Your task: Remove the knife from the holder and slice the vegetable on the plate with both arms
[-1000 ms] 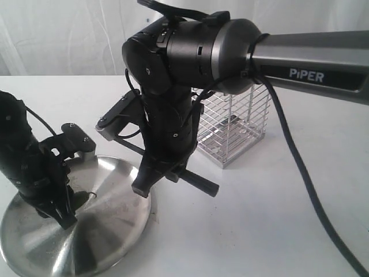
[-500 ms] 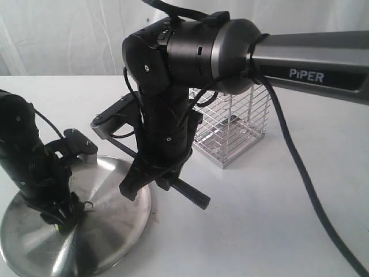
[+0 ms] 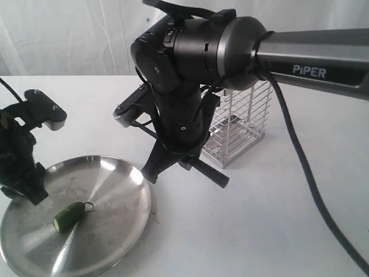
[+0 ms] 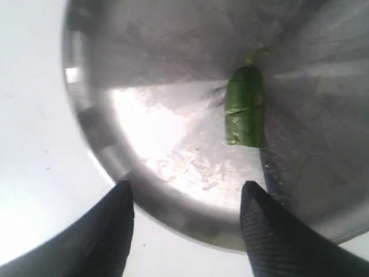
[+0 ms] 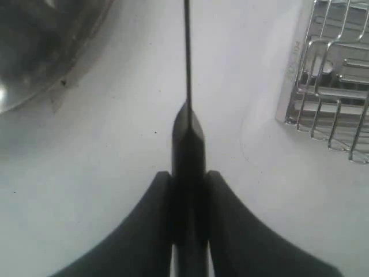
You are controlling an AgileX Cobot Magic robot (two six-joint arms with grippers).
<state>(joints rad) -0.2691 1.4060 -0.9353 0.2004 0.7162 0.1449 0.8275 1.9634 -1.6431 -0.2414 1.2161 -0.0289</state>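
A white tabletop [image 3: 271, 231] lies under everything, smooth, with some tiny dark specks. Behind it hangs a white curtain [image 3: 63, 34] with soft folds.

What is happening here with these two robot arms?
The right gripper is shut on a black knife, held over the table between the plate and the wire holder. The left gripper is open above the plate's rim, holding nothing. The green vegetable lies loose on the plate.
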